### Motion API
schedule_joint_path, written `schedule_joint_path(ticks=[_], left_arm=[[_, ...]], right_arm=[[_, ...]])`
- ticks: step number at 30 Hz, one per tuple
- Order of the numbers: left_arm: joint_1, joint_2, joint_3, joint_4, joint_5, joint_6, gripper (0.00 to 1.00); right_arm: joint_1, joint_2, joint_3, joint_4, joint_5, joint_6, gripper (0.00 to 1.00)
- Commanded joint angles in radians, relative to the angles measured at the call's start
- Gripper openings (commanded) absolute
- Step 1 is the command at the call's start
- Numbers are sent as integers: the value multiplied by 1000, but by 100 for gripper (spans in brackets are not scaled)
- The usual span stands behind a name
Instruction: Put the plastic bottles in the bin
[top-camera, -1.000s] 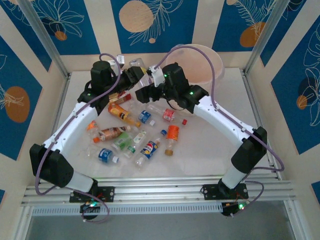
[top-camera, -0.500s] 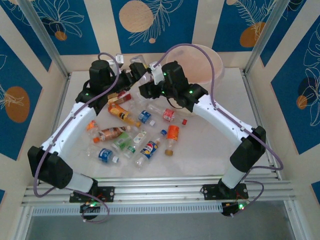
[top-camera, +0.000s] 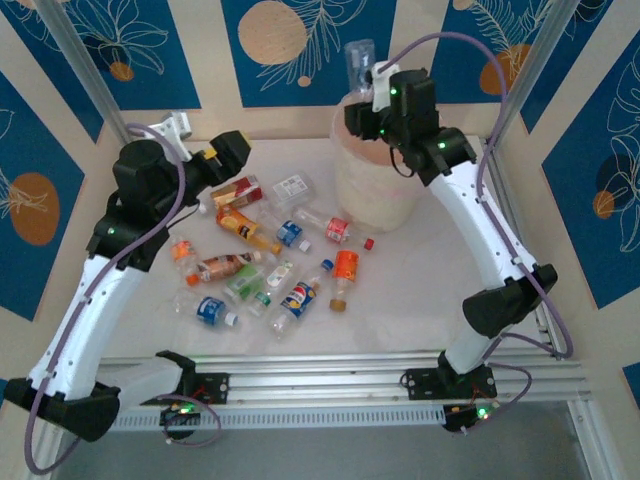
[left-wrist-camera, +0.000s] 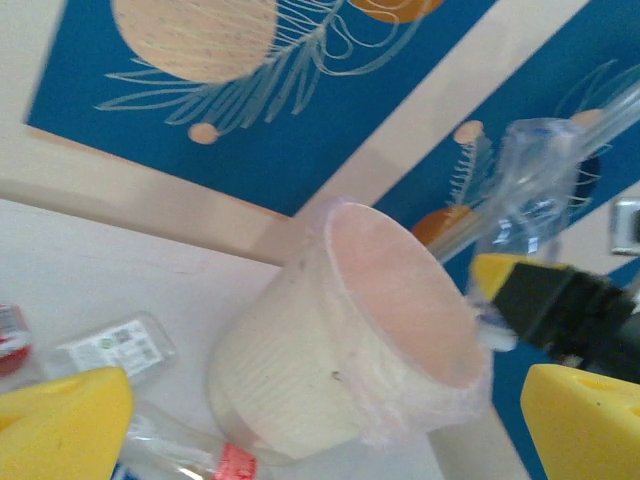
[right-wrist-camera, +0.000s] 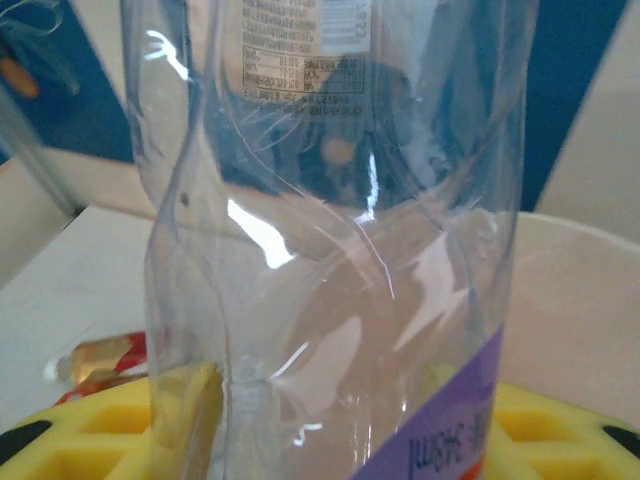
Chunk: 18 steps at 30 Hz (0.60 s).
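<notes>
Top external view has the right gripper (top-camera: 365, 92) high above the round white bucket-like bin (top-camera: 372, 200) with its thin translucent liner. It is clenched on a clear dented plastic bottle (top-camera: 359, 58) that stands upright out of the jaws. From this angle the bottle seems to sit over the bin's far rim, not its middle, though the arm hides most of the opening, so I cannot tell exactly.

On the right wrist view the bottle (right-wrist-camera: 330, 250) is squeezed between the yellow fingers (right-wrist-camera: 90, 440), its thin wall creased, with the bin's pale rim (right-wrist-camera: 580, 300) behind it.

The left gripper (top-camera: 225, 152) is spread wide and empty, well to the left of the bin. The other small plastic bottles (top-camera: 300, 297) lie loose on the white table (top-camera: 430, 290), left of the bin and in front of it. One red-labelled bottle (top-camera: 337, 230) is just beside its base.

Risks, as I judge them:
- If the bottle is let go this close to the rim, it could strike the edge and bounce out.
- A drop from this height could rebound off the liner.
- The crushed wall may buckle and slip out early.
- If the arm comes lower, it could nudge the light bin or snag the loose liner edge.
</notes>
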Motion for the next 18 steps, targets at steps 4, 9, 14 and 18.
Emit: schedule_joint_path(ticks=[4,9,14,18], left_arm=[[6,-60,-87,-109,-172,72,100],[7,-79,-119,-144,-225,87,99],[8,-77,-133,-188,-272,110,99],[7,-77,-152,-216,-295,122,100]], right_arm=[[-57,158,172,-158,45,-39,46],[-81,273,276,-243,26,-70,46],[-94,350,361,-352,-18,-98,46],[-106,367,374,-418,-55,-111,45]])
